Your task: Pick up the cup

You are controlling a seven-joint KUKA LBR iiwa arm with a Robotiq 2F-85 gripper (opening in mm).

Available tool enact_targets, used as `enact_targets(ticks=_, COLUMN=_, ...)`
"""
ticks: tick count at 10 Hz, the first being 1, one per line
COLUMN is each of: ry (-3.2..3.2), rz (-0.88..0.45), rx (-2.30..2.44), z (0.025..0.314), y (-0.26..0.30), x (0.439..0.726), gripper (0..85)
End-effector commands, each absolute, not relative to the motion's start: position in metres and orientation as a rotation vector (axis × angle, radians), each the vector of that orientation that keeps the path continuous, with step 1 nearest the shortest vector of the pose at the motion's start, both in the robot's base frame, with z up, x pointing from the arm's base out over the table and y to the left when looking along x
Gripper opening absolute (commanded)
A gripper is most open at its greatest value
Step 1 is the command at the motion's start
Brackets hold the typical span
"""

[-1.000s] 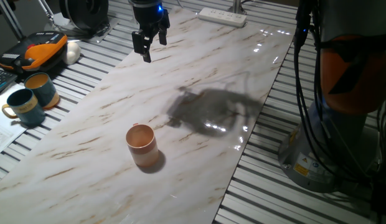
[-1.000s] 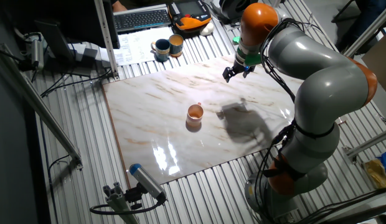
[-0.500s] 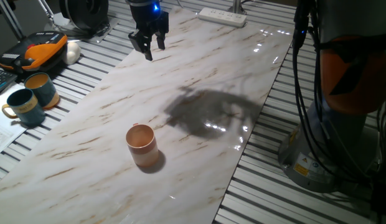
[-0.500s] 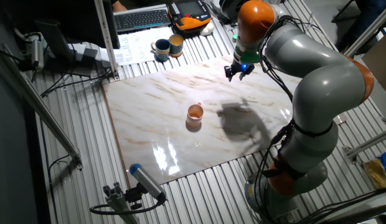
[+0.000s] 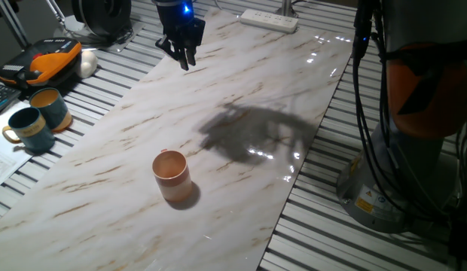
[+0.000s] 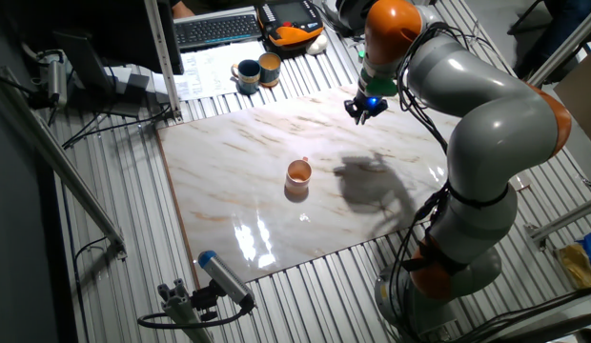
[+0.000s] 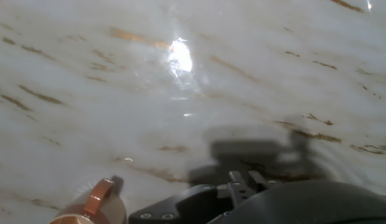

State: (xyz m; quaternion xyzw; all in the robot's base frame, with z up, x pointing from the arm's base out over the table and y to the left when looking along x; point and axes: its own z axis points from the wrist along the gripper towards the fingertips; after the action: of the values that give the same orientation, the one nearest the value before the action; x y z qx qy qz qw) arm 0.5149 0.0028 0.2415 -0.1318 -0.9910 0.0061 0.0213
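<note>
Cup (image 5: 172,175) upright in fixed views; hand view clips it.

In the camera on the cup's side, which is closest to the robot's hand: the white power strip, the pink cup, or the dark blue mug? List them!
1. Power strip, just right of the gripper, at the far edge.
2. Cup, on the marble, towards the camera.
3. Dark teal mug, far left, off the marble.

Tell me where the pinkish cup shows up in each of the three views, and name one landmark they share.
One fixed view: the cup stands upright, left of centre in the lower half, on the marble tabletop.
The other fixed view: the cup sits near the middle of the picture, mid-tabletop.
Hand view: only part of the cup shows, at the bottom left edge.
Shared landmark: the veined marble tabletop under it.
</note>
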Motion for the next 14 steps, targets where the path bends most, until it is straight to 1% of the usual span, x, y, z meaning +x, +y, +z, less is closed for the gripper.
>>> enact_targets(ticks=1, ry=-3.072, rz=0.019, rx=-0.409, z=0.2415, y=0.0028, x=0.515, gripper=0.0)
enact_targets(ticks=7, ry=-3.058, rz=0.027, rx=-0.51, z=0.2422, y=0.0062, x=0.518, gripper=0.0)
enact_targets(ticks=8, ry=-3.048, rz=0.013, rx=-0.542, z=0.243, y=0.0066, x=0.5184, gripper=0.0)
enact_targets(ticks=10, ry=-3.004, rz=-0.066, rx=-0.601, z=0.2421, y=0.0064, x=0.5196, gripper=0.0)
enact_targets(ticks=11, ry=-3.03, rz=-0.056, rx=-0.567, z=0.242, y=0.0063, x=0.5189, gripper=0.0)
enact_targets(ticks=12, ry=-3.048, rz=0.035, rx=-0.541, z=0.2417, y=0.0067, x=0.5192, gripper=0.0)
enact_targets(ticks=13, ry=-3.049, rz=0.077, rx=-0.563, z=0.2409, y=0.0072, x=0.5197, gripper=0.0)
enact_targets(ticks=14, ry=-3.039, rz=0.079, rx=-0.568, z=0.2407, y=0.0071, x=0.5197, gripper=0.0)
